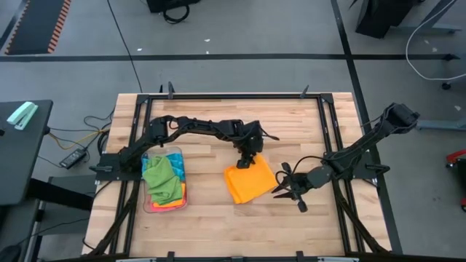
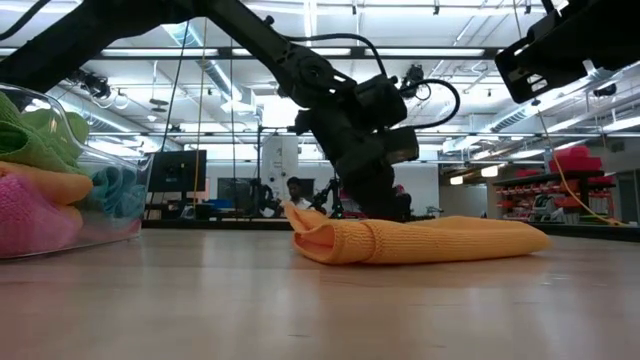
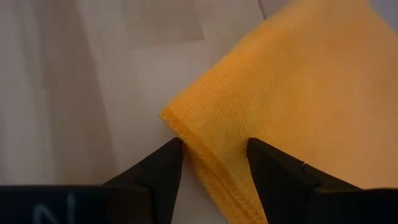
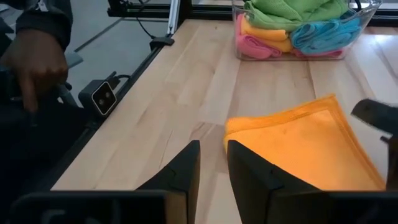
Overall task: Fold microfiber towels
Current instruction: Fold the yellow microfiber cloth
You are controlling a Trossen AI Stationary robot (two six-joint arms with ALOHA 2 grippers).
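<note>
- Towel (image 1: 250, 182), orange, lies folded flat near the middle of the table (image 1: 306, 124), its doubled edge bulging on the side facing the tray in the low view (image 2: 330, 240).
- Left gripper (image 1: 246, 161) is down at the towel's far corner; in its wrist view the two fingers (image 3: 163, 174) stand apart, straddling the folded edge of the towel (image 3: 292, 106) without pinching it. Jaws open.
- Right gripper (image 1: 290, 191) sits just beside the towel's right edge, above the wood. Its wrist view shows the fingers (image 4: 183, 168) with only a narrow gap between them and nothing in it; whether they are fully closed I cannot tell.
- Tray (image 1: 180, 204), clear plastic, stands at the table's left side, well apart from the orange towel.
- Tray holds more towels in a heap: green (image 4: 292, 11) on top, with yellow-orange (image 4: 264, 30), pink (image 4: 255, 47) and blue (image 4: 323, 34) beneath.
- Person's hand (image 4: 34, 62) and dark sleeve show off the table edge in the right wrist view.
</note>
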